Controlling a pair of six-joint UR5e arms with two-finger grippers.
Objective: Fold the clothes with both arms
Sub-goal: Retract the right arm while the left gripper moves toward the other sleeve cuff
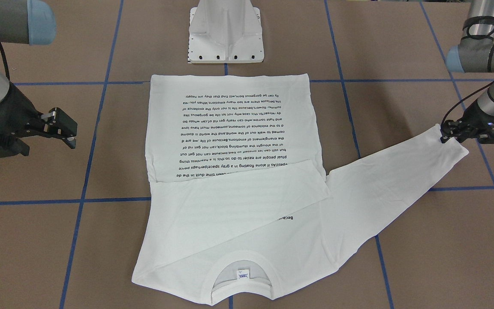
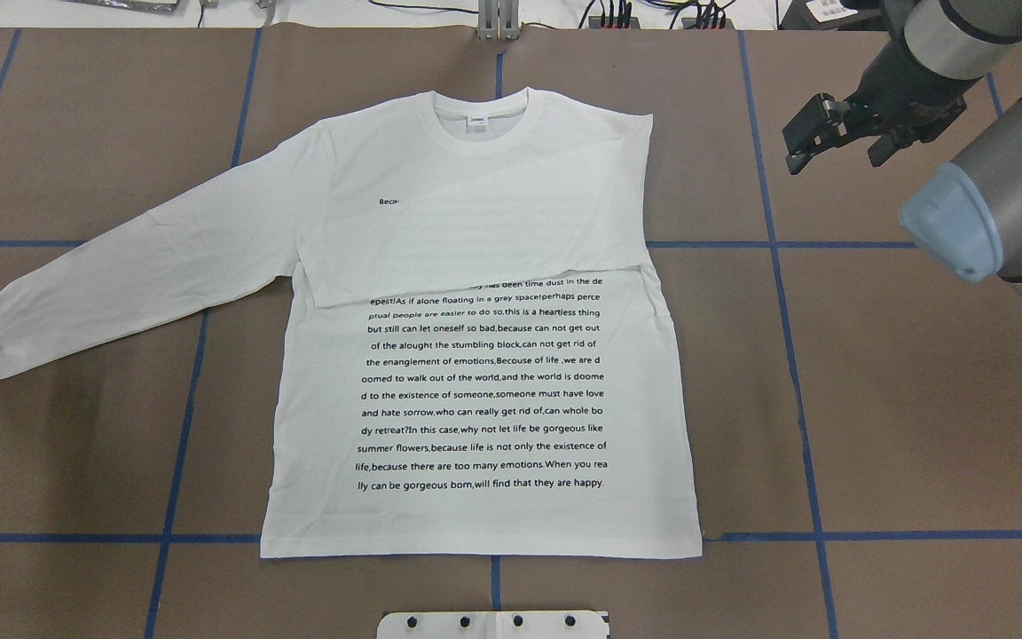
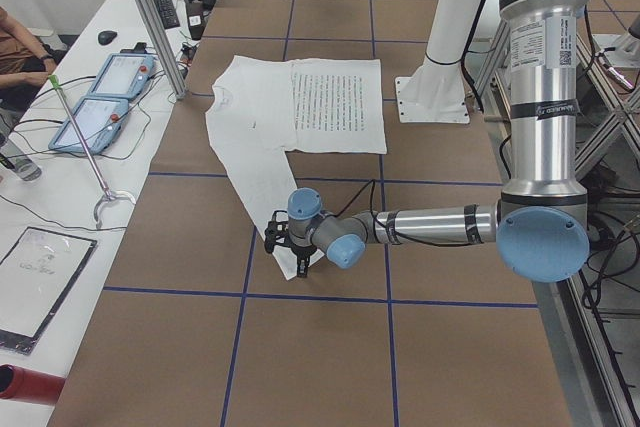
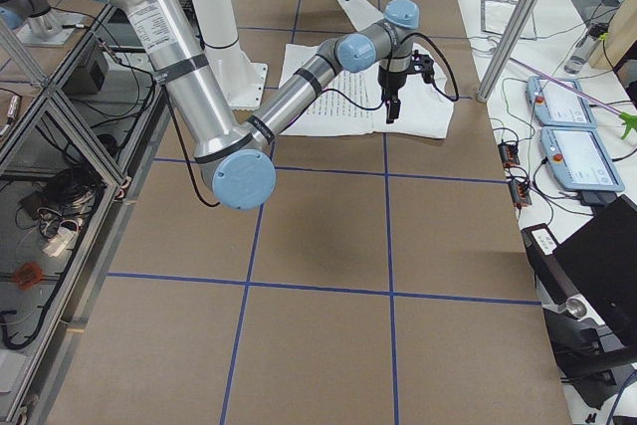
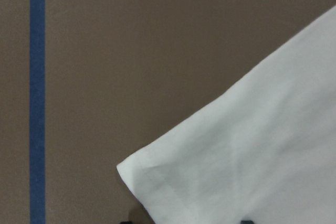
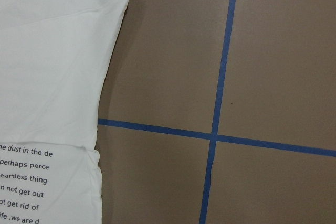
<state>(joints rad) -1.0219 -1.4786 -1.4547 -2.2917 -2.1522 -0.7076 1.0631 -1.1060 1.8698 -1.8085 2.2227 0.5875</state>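
Note:
The white long-sleeved T-shirt lies flat, print up, collar away from the robot's base. One sleeve is folded across the chest. The other sleeve stretches out to the robot's left. My left gripper sits low at that sleeve's cuff; in the left wrist view two fingertips show wide apart at the bottom edge on either side of the cuff, and it is partly open and closing. My right gripper hangs open and empty above bare table beside the shirt's shoulder.
The white pedestal base stands just behind the shirt's hem. Blue tape lines grid the brown table. A side bench with tablets and a seated person runs along the far side.

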